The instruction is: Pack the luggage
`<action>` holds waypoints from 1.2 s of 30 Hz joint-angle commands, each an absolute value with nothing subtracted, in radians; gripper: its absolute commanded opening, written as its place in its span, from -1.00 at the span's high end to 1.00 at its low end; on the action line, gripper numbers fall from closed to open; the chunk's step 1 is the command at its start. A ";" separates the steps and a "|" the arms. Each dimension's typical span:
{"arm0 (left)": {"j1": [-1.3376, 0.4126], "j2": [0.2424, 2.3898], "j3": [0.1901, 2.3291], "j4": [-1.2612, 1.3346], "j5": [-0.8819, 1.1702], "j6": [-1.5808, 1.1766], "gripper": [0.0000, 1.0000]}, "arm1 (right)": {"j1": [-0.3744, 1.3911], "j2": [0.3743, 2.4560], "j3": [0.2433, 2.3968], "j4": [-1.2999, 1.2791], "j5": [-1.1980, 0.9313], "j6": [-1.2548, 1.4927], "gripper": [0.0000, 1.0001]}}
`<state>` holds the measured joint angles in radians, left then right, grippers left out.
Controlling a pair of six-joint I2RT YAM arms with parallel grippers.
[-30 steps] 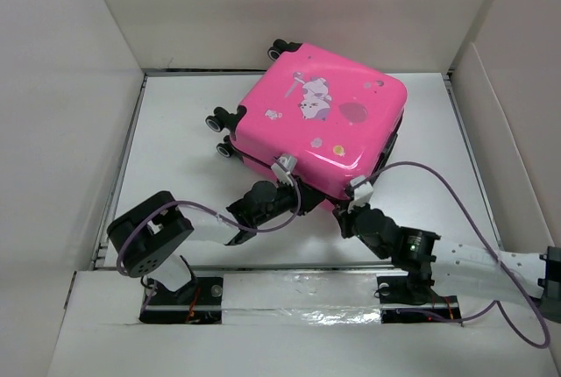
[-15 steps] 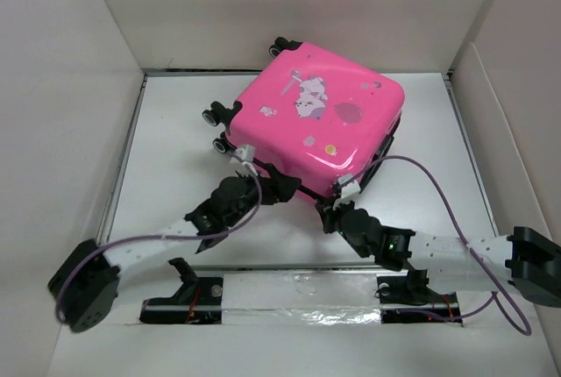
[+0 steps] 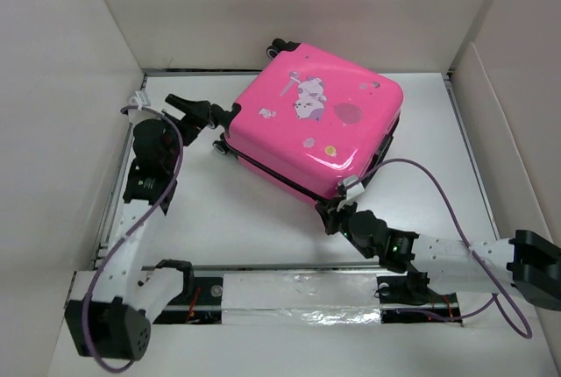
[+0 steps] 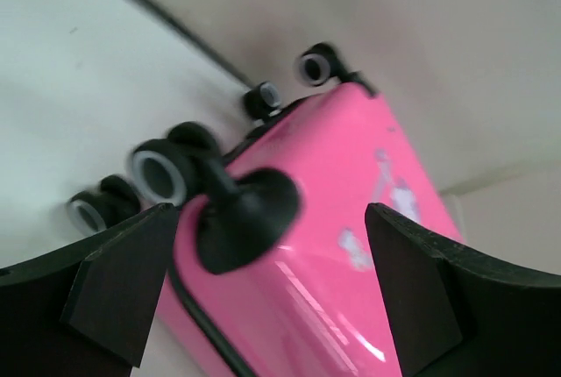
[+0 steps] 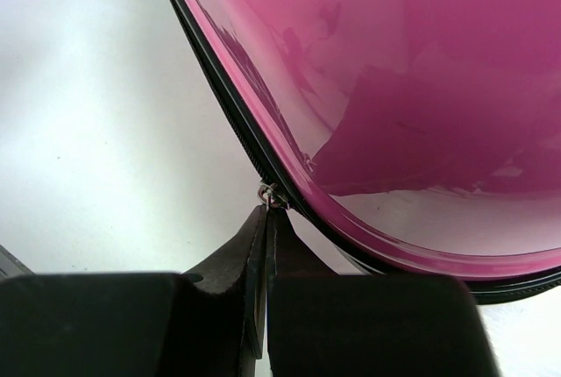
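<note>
- Toward the back of the white surface (image 3: 219, 210), your pink luggage (image 3: 316, 127) lies flat, lid down, printed shell up.
- Your left fingers (image 4: 114, 289) are spread wide, just beside a black wheel (image 4: 162, 175) at its left side, not gripping it.
- Your right fingers (image 5: 175, 324) are pinched together on the zipper pull (image 5: 270, 195) at its near edge.

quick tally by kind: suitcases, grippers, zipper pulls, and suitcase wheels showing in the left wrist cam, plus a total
luggage: 1
grippers, the left gripper and the right gripper: 2
zipper pull: 1
wheels in the left wrist view: 4
total: 8
</note>
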<state>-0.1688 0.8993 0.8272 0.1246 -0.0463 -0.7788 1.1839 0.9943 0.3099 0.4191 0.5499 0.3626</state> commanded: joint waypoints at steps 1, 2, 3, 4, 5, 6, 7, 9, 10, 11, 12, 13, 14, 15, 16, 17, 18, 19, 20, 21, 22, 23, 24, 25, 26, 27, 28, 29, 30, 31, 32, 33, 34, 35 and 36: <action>-0.024 0.994 0.831 0.064 0.202 -0.772 -0.73 | 1.189 0.969 0.310 0.552 0.506 0.368 1.00; -0.009 1.046 0.837 0.074 0.202 -0.767 -0.73 | 1.189 0.965 0.308 0.551 0.505 0.368 1.00; -0.009 1.072 0.860 0.072 0.193 -0.759 -0.73 | 1.189 0.960 0.307 0.548 0.502 0.365 1.00; 0.001 1.103 0.873 0.081 0.190 -0.752 -0.73 | 1.189 0.956 0.307 0.537 0.499 0.364 1.00; 0.002 1.159 0.899 0.087 0.195 -0.740 -0.74 | 1.189 0.948 0.304 0.529 0.496 0.362 1.00; 0.002 1.186 0.913 0.089 0.201 -0.739 -0.74 | 1.189 0.943 0.304 0.523 0.495 0.362 1.00; 0.002 1.210 0.922 0.101 0.222 -0.739 -0.74 | 1.189 0.939 0.302 0.517 0.495 0.361 1.00; 0.002 1.256 0.927 0.168 0.254 -0.761 -0.74 | 1.189 0.925 0.301 0.500 0.495 0.364 1.00; 0.002 1.268 0.927 0.193 0.279 -0.775 -0.74 | 1.189 0.920 0.298 0.499 0.495 0.364 1.00; 0.002 1.293 0.928 0.213 0.290 -0.797 -0.73 | 1.189 0.917 0.296 0.496 0.495 0.364 1.00; 0.002 1.305 0.942 0.236 0.299 -0.805 -0.73 | 1.189 0.916 0.293 0.495 0.495 0.365 1.00; 0.002 1.321 0.952 0.241 0.310 -0.813 -0.72 | 1.189 0.911 0.291 0.488 0.495 0.367 1.00; 0.002 1.344 0.963 0.241 0.313 -0.816 -0.72 | 1.189 0.910 0.291 0.485 0.491 0.367 1.00; 0.002 1.353 0.980 0.247 0.311 -0.821 -0.71 | 1.189 0.908 0.291 0.479 0.491 0.367 1.00; 0.002 1.361 0.985 0.253 0.314 -0.825 -0.71 | 1.189 0.907 0.293 0.476 0.488 0.367 1.00; 0.002 1.376 0.989 0.261 0.319 -0.830 -0.70 | 1.189 0.904 0.293 0.472 0.485 0.367 1.00; 0.002 1.384 0.995 0.273 0.322 -0.836 -0.70 | 1.189 0.904 0.293 0.471 0.485 0.365 1.00; -0.011 1.390 0.999 0.279 0.321 -0.844 -0.69 | 1.189 0.904 0.295 0.469 0.483 0.365 1.00; -0.011 1.399 1.002 0.284 0.319 -0.847 -0.69 | 1.189 0.904 0.295 0.469 0.483 0.365 1.00; -0.020 1.417 1.011 0.290 0.318 -0.850 -0.69 | 1.189 0.905 0.296 0.469 0.479 0.365 1.00; -0.034 1.427 1.012 0.293 0.311 -0.856 -0.69 | 1.189 0.905 0.301 0.469 0.476 0.365 1.00; -0.034 1.445 1.015 0.298 0.308 -0.859 -0.69 | 1.189 0.907 0.304 0.468 0.472 0.365 1.00; -0.034 1.453 1.012 0.313 0.310 -0.865 -0.68 | 1.189 0.907 0.305 0.466 0.465 0.367 1.00; -0.034 1.460 1.012 0.322 0.311 -0.871 -0.68 | 1.189 0.907 0.307 0.465 0.462 0.367 1.00; -0.034 1.466 1.011 0.334 0.314 -0.886 -0.65 | 1.189 0.907 0.310 0.463 0.459 0.367 1.00; -0.034 1.477 1.005 0.363 0.319 -0.894 -0.64 | 1.189 0.904 0.311 0.460 0.450 0.365 1.00; -0.034 1.489 1.002 0.383 0.325 -0.908 -0.59 | 1.189 0.904 0.313 0.453 0.446 0.365 1.00; -0.034 1.494 1.002 0.397 0.327 -0.916 -0.56 | 1.189 0.900 0.313 0.449 0.445 0.365 1.00; -0.034 1.500 1.003 0.419 0.328 -0.923 -0.53 | 1.189 0.899 0.311 0.446 0.443 0.365 1.00; -0.034 1.508 1.005 0.437 0.337 -0.931 -0.49 | 1.189 0.896 0.311 0.443 0.443 0.367 1.00; -0.034 1.519 1.005 0.451 0.341 -0.939 -0.37 | 1.189 0.894 0.311 0.442 0.443 0.367 1.00; -0.034 1.523 1.011 0.469 0.342 -0.952 -0.31 | 1.189 0.893 0.311 0.439 0.443 0.367 1.00; -0.034 1.529 1.014 0.477 0.344 -0.957 -0.26 | 1.189 0.890 0.311 0.434 0.442 0.368 1.00; -0.034 1.534 1.017 0.485 0.345 -0.960 -0.06 | 1.189 0.890 0.310 0.433 0.442 0.370 1.00; -0.034 1.543 1.022 0.497 0.347 -0.963 0.06 | 1.189 0.890 0.310 0.431 0.440 0.370 1.00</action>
